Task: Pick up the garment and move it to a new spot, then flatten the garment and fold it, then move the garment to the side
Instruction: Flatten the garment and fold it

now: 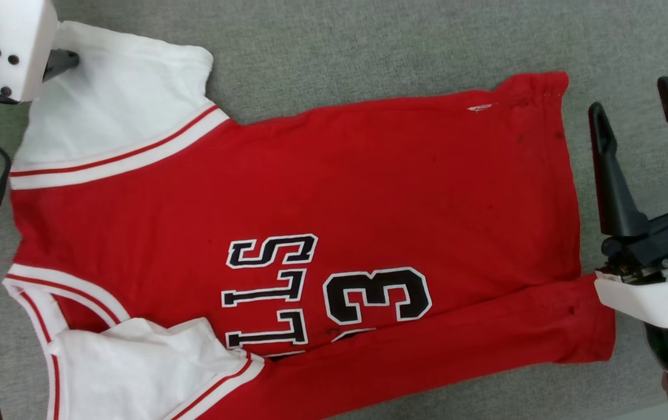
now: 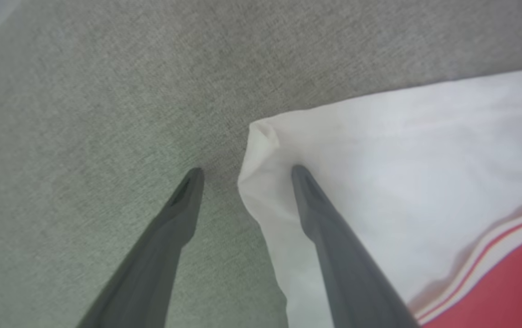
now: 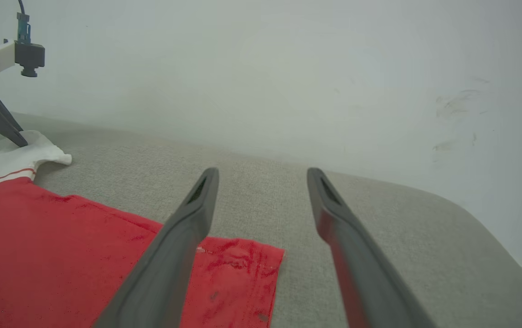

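Grey woven surface [image 1: 369, 46] under the garment [image 1: 369, 175] — pale wall [image 3: 288, 68] behind; both arms' jaws apart.

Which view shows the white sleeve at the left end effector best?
Head view: nearly the whole white sleeve lies spread out, striped trim included. Left wrist view gives a close-up of its corner, with the open left end effector straddling the edge. Right wrist view catches a small, distant piece.
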Controlling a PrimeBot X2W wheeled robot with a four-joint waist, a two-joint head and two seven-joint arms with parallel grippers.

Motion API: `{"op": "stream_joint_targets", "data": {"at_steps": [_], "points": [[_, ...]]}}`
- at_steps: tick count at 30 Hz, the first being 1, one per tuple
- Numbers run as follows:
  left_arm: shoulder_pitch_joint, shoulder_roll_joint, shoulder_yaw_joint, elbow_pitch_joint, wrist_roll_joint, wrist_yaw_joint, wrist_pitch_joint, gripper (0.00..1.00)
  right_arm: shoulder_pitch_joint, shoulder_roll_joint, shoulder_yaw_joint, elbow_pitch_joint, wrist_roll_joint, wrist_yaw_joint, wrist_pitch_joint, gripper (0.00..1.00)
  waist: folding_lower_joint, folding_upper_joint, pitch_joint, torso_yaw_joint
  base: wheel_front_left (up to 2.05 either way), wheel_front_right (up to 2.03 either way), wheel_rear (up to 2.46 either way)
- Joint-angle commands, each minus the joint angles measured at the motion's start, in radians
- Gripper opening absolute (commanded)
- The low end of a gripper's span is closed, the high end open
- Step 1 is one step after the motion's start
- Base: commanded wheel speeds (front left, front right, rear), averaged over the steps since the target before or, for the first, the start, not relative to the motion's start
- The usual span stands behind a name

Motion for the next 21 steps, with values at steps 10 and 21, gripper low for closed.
{"op": "stream_joint_targets", "data": {"at_steps": [10, 21], "points": [[0.018, -0.006, -0.04, 0.015, -0.013, -0.025, -0.007, 0.0, -0.067, -0.028, -0.007, 0.059, -0.003, -0.001, -0.014, 1.0, -0.0002, 0.0, 0.004, -0.006, 0.0, 0.0, 0.0], [0.023, -0.026, -0.086, -0.04, -0.024, -0.033, -0.119, 0.0, -0.255, -0.269, 0.095, 0.081, 0.052, -0.001, 0.347, 1.0, -0.0002, 0.0, -0.109, 0.043, 0.0, 0.0, 0.0]]}}
